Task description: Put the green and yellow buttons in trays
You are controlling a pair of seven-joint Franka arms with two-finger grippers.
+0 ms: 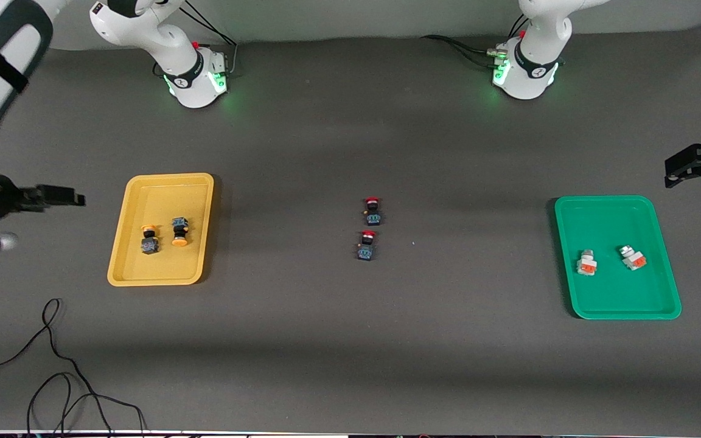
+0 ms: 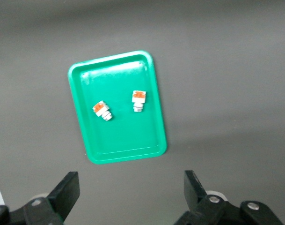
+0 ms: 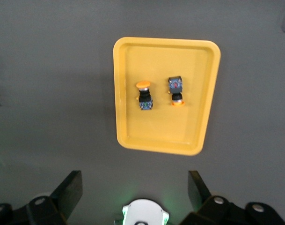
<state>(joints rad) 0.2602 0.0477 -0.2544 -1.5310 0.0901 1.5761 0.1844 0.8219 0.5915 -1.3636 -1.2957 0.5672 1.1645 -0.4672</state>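
The yellow tray [image 1: 162,267] [image 3: 161,133] lies toward the right arm's end of the table. In it lie two black buttons with yellow caps [image 1: 149,238] [image 1: 179,231] [image 3: 143,96] [image 3: 176,90]. The green tray [image 1: 617,298] [image 2: 121,138] lies toward the left arm's end and holds two white-grey buttons with orange ends [image 1: 586,263] [image 1: 633,258] [image 2: 103,110] [image 2: 138,100]. My right gripper [image 1: 73,198] [image 3: 135,187] hangs high, off to the side of the yellow tray, open and empty. My left gripper [image 1: 682,167] [image 2: 132,187] hangs high beside the green tray, also open and empty.
Two black switches with red caps [image 1: 372,211] [image 1: 366,245] lie mid-table between the trays. A loose black cable [image 1: 52,365] curls on the table near the front camera, at the right arm's end. The arm bases [image 1: 198,73] [image 1: 524,70] stand along the table's back edge.
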